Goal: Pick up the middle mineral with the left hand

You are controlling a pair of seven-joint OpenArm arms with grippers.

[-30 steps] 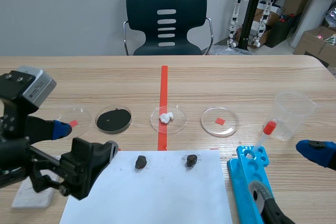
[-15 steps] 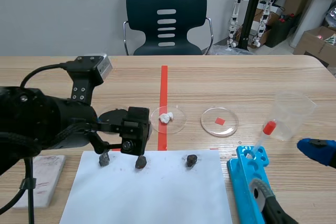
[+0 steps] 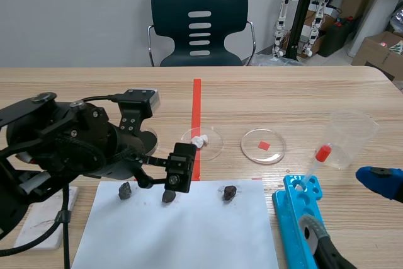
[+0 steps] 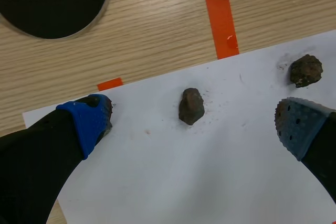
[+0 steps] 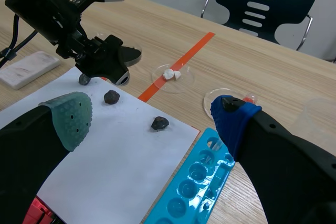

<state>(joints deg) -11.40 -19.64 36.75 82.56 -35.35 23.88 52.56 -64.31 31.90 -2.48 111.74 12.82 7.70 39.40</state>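
- Your left jaws are spread wide. One finger is on each side of the middle mineral [image 4: 191, 106], and neither one touches it.
- That small dark rock lies on the white paper [image 4: 210, 182], between two other rocks.
- The right rock [image 4: 306, 70] sits near one blue pad [image 4: 296, 127]. The left rock [image 3: 126, 190] is just beside the other pad.
- Your right jaws are wide open too and hold nothing. They are near the blue tray [image 5: 195, 182] on the bench [image 3: 283, 99].
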